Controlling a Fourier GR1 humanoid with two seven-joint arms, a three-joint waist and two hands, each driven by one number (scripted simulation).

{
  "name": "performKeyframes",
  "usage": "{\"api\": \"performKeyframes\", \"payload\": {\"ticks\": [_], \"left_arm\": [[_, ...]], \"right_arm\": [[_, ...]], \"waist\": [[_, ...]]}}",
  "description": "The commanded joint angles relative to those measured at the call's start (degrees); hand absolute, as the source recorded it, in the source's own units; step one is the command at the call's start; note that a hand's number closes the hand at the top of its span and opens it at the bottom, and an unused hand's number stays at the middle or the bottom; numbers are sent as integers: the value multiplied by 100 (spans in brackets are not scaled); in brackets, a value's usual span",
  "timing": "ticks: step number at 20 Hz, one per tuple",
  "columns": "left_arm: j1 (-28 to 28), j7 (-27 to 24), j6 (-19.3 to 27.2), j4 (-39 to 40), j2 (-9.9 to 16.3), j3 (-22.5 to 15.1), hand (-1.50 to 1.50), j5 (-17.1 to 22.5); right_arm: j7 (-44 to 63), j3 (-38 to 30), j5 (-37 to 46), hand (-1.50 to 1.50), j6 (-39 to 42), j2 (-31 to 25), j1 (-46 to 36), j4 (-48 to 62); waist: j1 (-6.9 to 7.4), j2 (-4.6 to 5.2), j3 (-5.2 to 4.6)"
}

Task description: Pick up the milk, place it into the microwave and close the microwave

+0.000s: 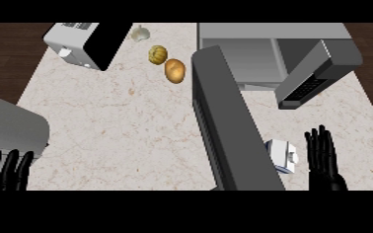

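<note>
The milk (283, 155) is a small white and blue carton lying on the counter at the lower right, partly hidden by the open microwave door (226, 123). My right hand (322, 158) is just right of the carton, apart from it, fingers straight and pointing up. The microwave (273, 54) stands at the back right with its grey cavity showing and its door swung out toward me. At the lower left edge my left hand (16, 172) rests with fingers up, holding nothing.
A toaster (84, 44) stands at the back left on the marble counter (116, 118). A small white garlic bulb (140, 33), a yellow-green fruit (158, 55) and a bread roll (175, 70) lie behind the door. A grey object (22, 128) sits at the left edge.
</note>
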Motion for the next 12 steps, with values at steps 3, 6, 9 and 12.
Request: {"api": "performKeyframes", "payload": {"ticks": [3,6,9,12], "left_arm": [[-33,-22,212,-14,-71,-256,-150,-227],[191,-58,128,-15,-72,-425,-150,-207],[337,-362,-42,51,-73,-338,-150,-230],[381,-535,-25,207,-69,-402,-150,-224]], "right_arm": [[-813,-385,-182,-150,370,-36,-218,1166],[-491,-488,-186,-150,453,-203,-360,963],[-1052,-574,-127,-150,659,-206,-572,1681],[-1432,-544,66,-150,631,-137,-669,2037]], "waist": [[4,8,2],[9,6,0],[20,6,1],[22,4,1]]}}
